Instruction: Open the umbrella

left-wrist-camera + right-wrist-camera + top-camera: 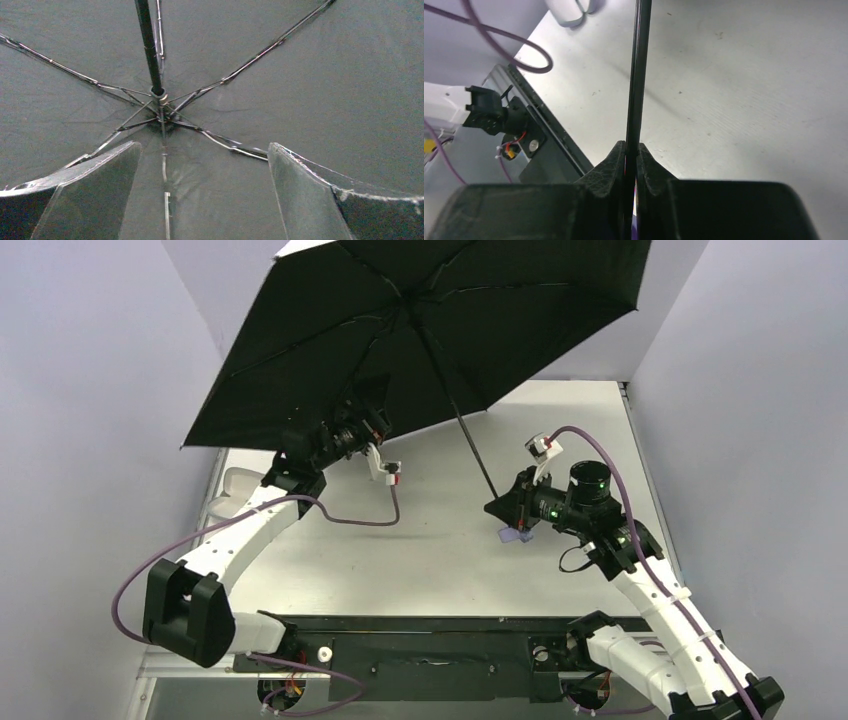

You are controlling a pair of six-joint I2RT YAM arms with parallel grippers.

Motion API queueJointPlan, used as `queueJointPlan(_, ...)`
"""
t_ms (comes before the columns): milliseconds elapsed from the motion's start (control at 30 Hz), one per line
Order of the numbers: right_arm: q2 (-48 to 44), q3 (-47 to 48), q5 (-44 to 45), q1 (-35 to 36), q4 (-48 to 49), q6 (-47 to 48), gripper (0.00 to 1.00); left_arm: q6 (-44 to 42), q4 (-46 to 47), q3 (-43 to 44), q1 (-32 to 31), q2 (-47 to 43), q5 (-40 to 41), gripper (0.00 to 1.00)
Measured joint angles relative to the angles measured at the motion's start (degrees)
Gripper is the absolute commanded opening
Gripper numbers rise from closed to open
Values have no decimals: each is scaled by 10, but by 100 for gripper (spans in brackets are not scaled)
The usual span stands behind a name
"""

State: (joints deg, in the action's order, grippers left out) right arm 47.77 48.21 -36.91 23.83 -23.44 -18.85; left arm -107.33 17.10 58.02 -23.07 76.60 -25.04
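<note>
The umbrella (420, 330) is spread open above the table, its black lining facing me and a sliver of pale fabric at the top edge. Its thin black shaft (470, 445) slants down to my right gripper (505, 508), which is shut on the shaft just above the small lavender handle (517, 534). In the right wrist view the jaws (631, 150) pinch the shaft (638, 75). My left gripper (355, 418) is up under the canopy, open and empty. The left wrist view shows its fingers (100, 190) wide apart below the rib hub (161, 97).
An open whitish two-halved case lies at the table's left edge behind the left arm; it also shows in the right wrist view (569, 10). White walls close in the table on the left, right and back. Purple cables hang from both arms.
</note>
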Motion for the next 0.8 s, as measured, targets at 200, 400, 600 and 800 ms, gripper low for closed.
queueJointPlan(200,-8,0,35,-5,-2,1,0,116,-62,24,-36,-12,-18,97)
queueJointPlan(400,-35,-42,73,7,53,-32,0,554,-126,170,-96,-19,20,100)
queueJointPlan(600,-24,-79,162,43,146,-72,0,881,-144,199,-94,-31,59,100)
queueJointPlan(800,3,-117,219,68,239,-78,3,995,-183,104,-94,-35,90,100)
